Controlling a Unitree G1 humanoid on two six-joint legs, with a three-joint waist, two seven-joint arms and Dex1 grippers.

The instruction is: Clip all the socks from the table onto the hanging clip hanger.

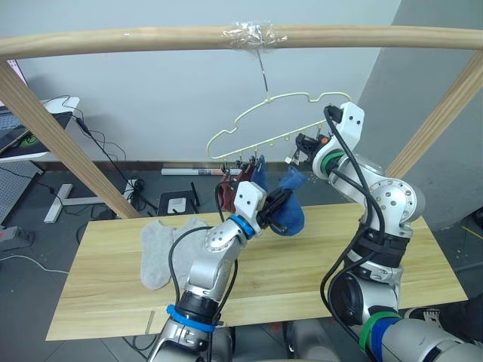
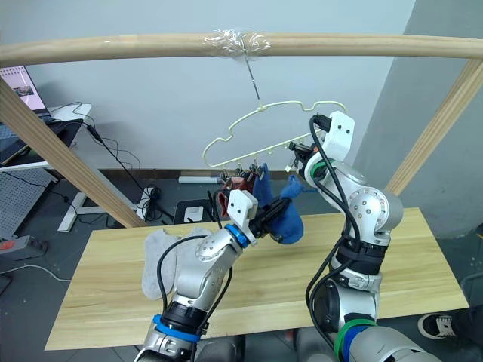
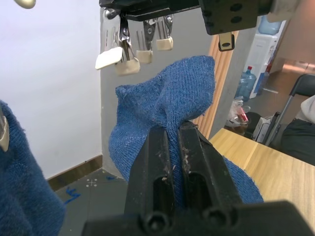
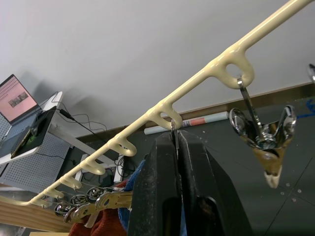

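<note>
The pale yellow-green clip hanger (image 1: pixel 290 102) hangs by its hook from the taped wooden pole. Rust red socks (image 1: pixel 229 192) and one blue sock (image 1: pixel 259 173) hang from its left clips. My left gripper (image 1: pixel 281 200) is shut on a second blue sock (image 1: pixel 292 216), holding it up just below the free clips (image 3: pixel 130 61). My right gripper (image 1: pixel 302 148) is shut on one clip (image 4: pixel 174 132) at the hanger's lower bar, right above that sock. Two light grey socks (image 1: pixel 160 253) lie overlapped on the left part of the table (image 1: pixel 317 279).
The round wooden pole frame (image 1: pixel 136 39) spans overhead, with slanted legs (image 1: pixel 60 143) on both sides. A desk with a laptop (image 1: pixel 23 128) and floor cables stand behind on the left. Another free clip (image 4: pixel 266 142) hangs beside my right gripper.
</note>
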